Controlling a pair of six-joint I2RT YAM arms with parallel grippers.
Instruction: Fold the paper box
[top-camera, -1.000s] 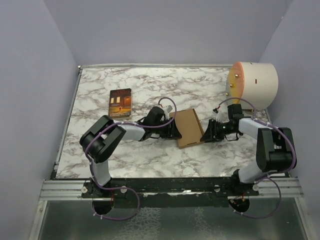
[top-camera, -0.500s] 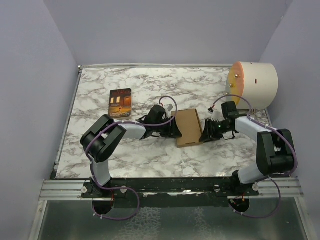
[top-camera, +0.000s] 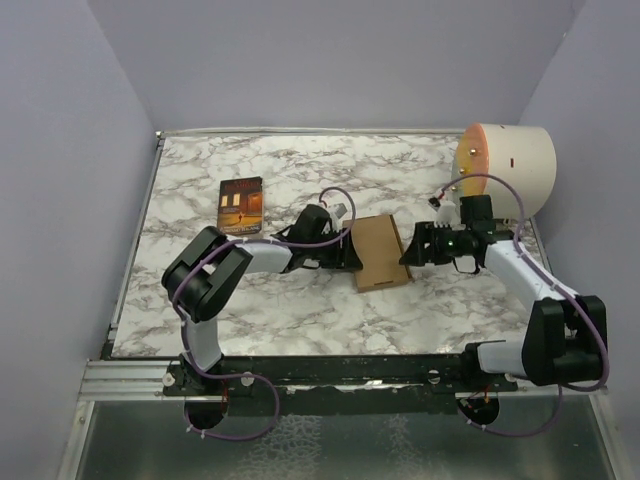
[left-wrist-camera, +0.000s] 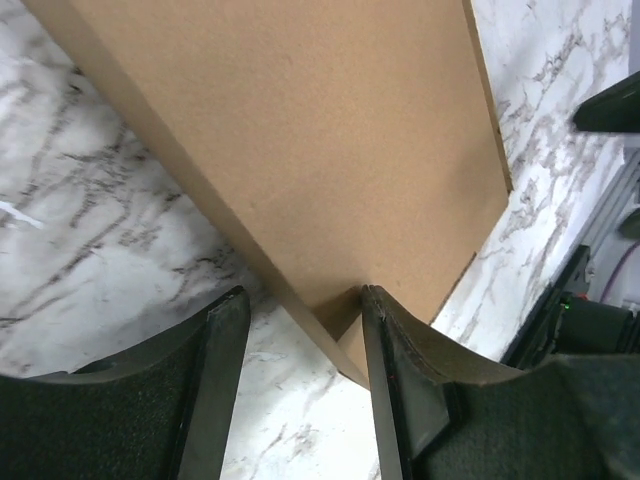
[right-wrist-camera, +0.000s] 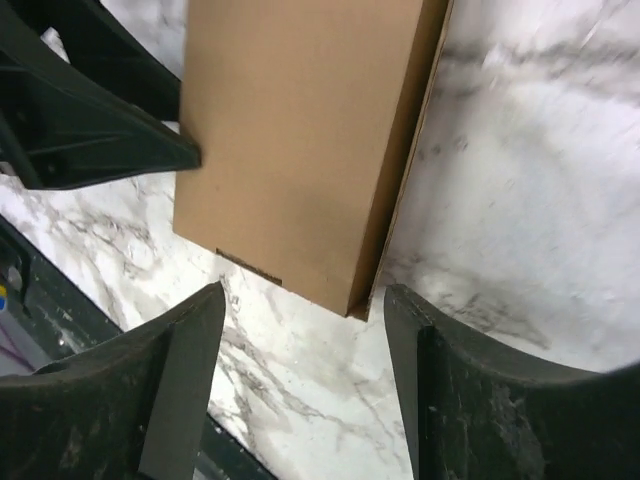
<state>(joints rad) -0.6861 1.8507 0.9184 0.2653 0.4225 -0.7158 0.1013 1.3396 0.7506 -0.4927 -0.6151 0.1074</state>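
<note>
The paper box (top-camera: 378, 252) is brown cardboard and lies closed and flat on the marble table, mid-right. My left gripper (top-camera: 350, 256) is open at the box's left edge. In the left wrist view the box (left-wrist-camera: 320, 140) fills the top, its near corner sits between my open fingers, and the right fingertip (left-wrist-camera: 375, 310) touches it. My right gripper (top-camera: 408, 250) is open just right of the box. In the right wrist view the box (right-wrist-camera: 300, 130) lies ahead of the open right gripper (right-wrist-camera: 305, 300), apart from both fingers.
A dark book with an orange cover picture (top-camera: 241, 205) lies at the back left. A large cream cylinder (top-camera: 505, 170) lies on its side at the back right, close behind the right arm. The left gripper's finger (right-wrist-camera: 90, 130) shows at the box's far side in the right wrist view.
The right gripper has moved a little toward the back, and its arm has swung out to the right. The box and the left gripper have hardly moved.
</note>
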